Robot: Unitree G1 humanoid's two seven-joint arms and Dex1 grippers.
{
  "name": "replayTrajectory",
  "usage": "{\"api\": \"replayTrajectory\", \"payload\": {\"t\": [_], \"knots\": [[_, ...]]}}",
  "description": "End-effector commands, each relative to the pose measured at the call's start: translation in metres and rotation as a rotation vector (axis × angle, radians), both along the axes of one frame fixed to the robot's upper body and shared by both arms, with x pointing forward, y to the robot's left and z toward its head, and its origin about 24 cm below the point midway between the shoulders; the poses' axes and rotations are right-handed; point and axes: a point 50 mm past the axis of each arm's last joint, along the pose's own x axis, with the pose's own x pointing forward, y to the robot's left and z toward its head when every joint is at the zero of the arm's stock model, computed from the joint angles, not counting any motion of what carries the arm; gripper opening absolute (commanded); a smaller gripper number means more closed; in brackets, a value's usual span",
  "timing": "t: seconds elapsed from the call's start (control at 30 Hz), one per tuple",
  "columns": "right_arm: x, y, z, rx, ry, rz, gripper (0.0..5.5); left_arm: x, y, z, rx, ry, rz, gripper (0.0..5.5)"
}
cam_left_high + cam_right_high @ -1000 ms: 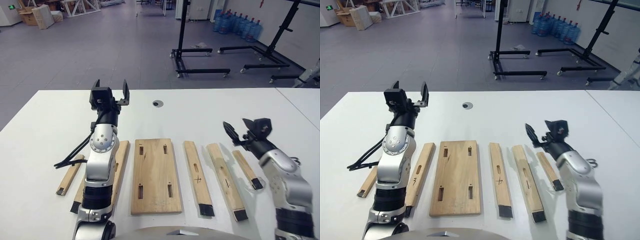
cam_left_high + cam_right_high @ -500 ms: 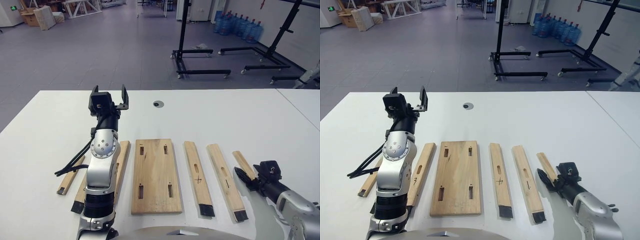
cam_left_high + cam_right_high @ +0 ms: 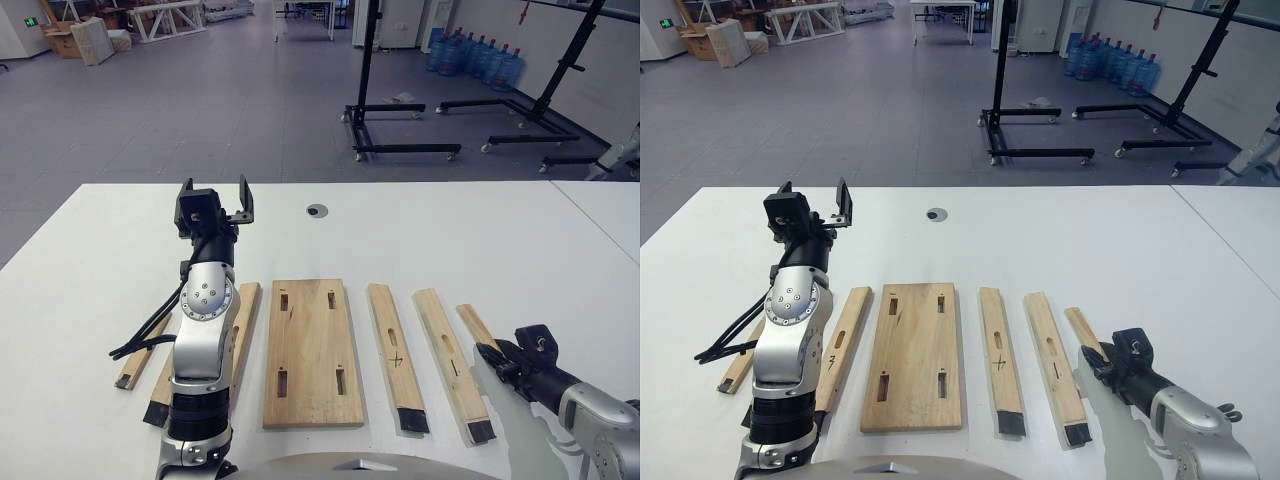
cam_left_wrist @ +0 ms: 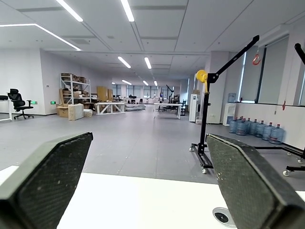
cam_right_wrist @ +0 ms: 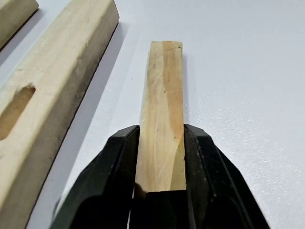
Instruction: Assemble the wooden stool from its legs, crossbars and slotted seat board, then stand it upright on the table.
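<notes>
Wooden parts lie flat in a row on the surface (image 3: 450, 230), nothing joined. At the row's right end the right claw (image 3: 489, 354) pinches the short crossbar (image 5: 162, 81); the left claw (image 3: 215, 195) hovers spread. The next move is probably lifting the crossbar toward a leg (image 3: 445, 350) slot.

Grey hall floor (image 3: 220, 100); black wheeled frames (image 3: 368, 60) beyond white bench (image 3: 450, 230); blue water jugs (image 3: 478, 52) by far wall (image 3: 598, 70); ceiling strip lights (image 4: 128, 10) on.
</notes>
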Motion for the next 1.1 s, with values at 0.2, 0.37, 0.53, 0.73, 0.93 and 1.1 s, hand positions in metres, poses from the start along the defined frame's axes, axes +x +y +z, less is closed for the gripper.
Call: {"api": "replayTrajectory", "payload": {"t": [0.2,0.37,0.53,0.73,0.93,1.1], "knots": [[0.042,0.034,-0.006,0.065,0.002,-0.047,1.28,0.015,0.004,-0.009,0.032,0.094,-0.038,4.35],[0.119,0.059,0.055,0.02,-0.435,-0.076,1.28,0.026,0.0,-0.006,-0.05,0.1,-0.138,4.35],[0.159,0.102,0.092,0.037,-0.698,0.019,1.28,0.036,-0.007,0.001,-0.186,0.094,-0.302,4.35],[0.153,0.191,0.09,0.112,-0.811,0.443,1.28,0.028,-0.036,0.002,-0.67,0.154,-0.784,4.35],[0.149,0.223,0.096,0.097,-0.899,0.574,1.28,0.015,-0.049,-0.007,-0.835,0.321,-1.049,4.35],[0.147,0.225,0.097,0.11,-0.909,0.602,1.28,0.024,-0.046,-0.016,-0.803,0.375,-0.978,4.35]]}}
